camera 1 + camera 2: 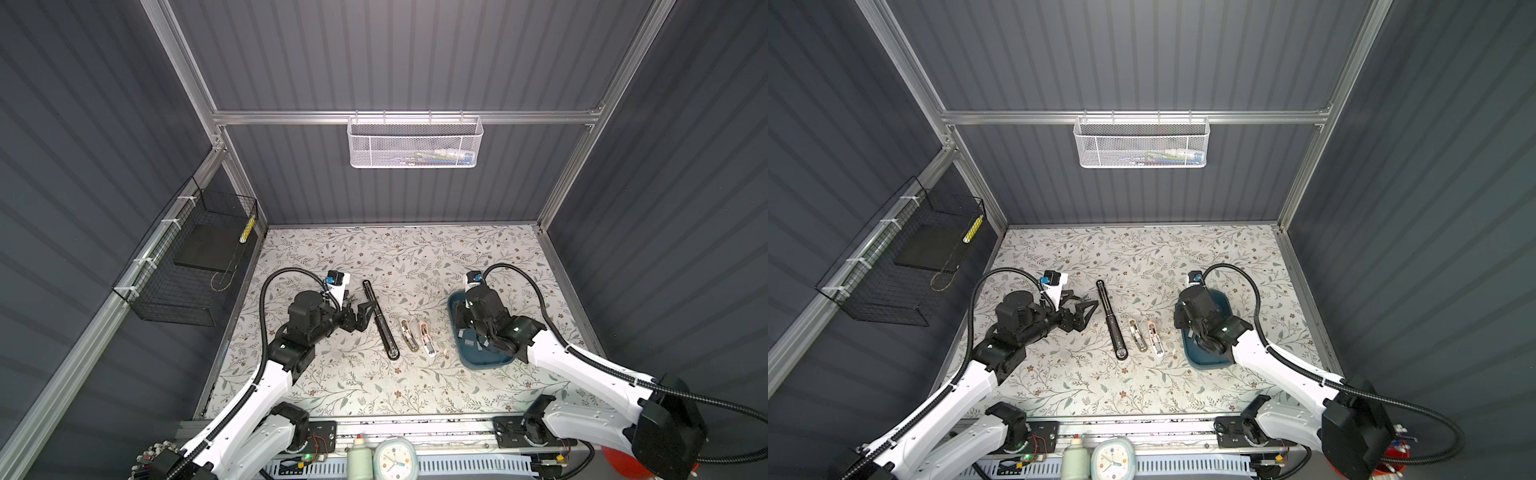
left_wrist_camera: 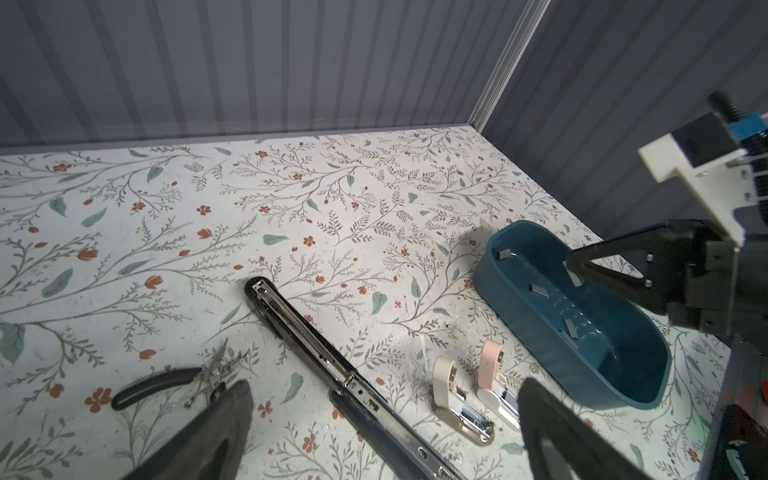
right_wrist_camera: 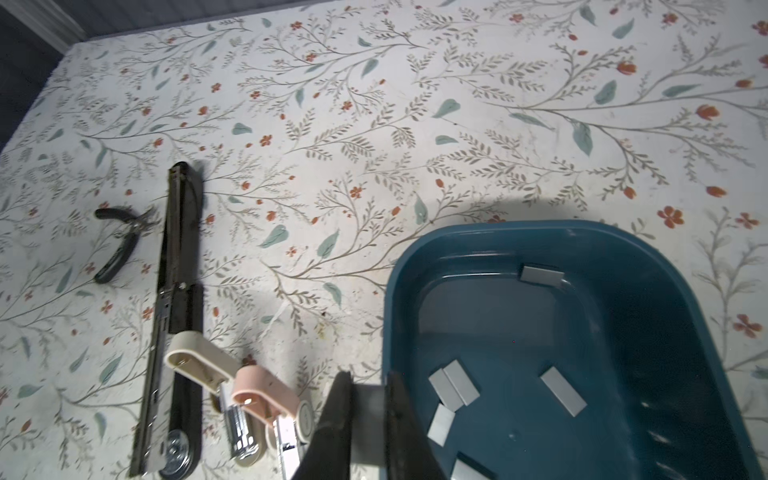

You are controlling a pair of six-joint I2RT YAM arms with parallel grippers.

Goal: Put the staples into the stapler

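My right gripper [image 3: 368,376] is shut on one grey strip of staples [image 3: 368,419], just above the left rim of the blue tray [image 3: 399,316]. Several more staples [image 3: 455,388] lie loose in the tray. Left of the tray, three staplers lie open on the floral table: a pink one [image 1: 428,338], a beige one [image 1: 409,336] and a long black one [image 1: 380,320]. My left gripper [image 1: 357,316] hovers open and empty beside the black stapler [image 2: 316,345]; its two fingers [image 2: 232,415] stand wide apart.
Black-handled pliers [image 2: 166,386] lie by the left gripper. A white mesh basket [image 1: 415,143] hangs on the back rail and a black wire basket [image 1: 195,266] on the left wall. A clock [image 1: 395,459] and a bottle stand at the front edge.
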